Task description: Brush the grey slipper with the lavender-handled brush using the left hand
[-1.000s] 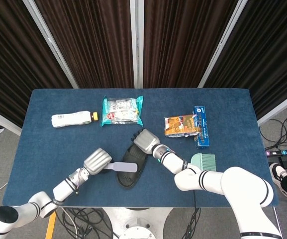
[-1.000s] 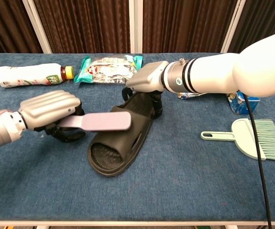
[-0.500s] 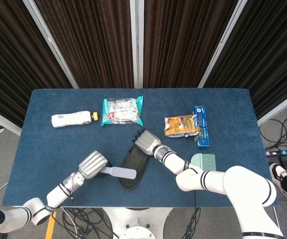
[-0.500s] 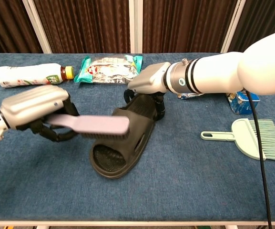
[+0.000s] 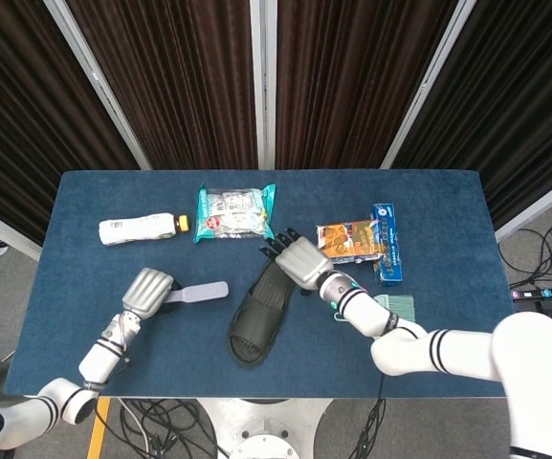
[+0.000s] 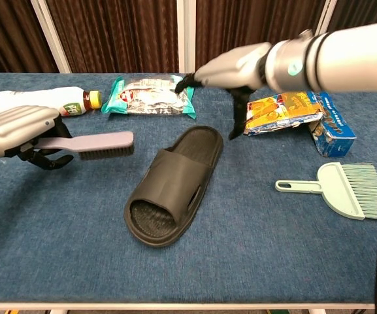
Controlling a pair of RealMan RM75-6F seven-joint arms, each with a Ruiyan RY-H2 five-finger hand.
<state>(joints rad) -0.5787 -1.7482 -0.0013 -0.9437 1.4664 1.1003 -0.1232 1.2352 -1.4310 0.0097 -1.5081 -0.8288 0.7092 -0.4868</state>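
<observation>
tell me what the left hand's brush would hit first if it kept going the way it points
Probably the grey slipper: the left hand holds the lavender-handled brush pointing right toward it, though the brush may be raised enough to pass over.

left hand (image 6: 18, 127) gripping — right hand (image 6: 230, 69) raised, spread

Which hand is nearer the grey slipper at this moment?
Right. The right hand hovers open just above the grey slipper's far end, touching nothing. The left hand is off to the slipper's left, gripping the lavender-handled brush, whose head stops short of it.
</observation>
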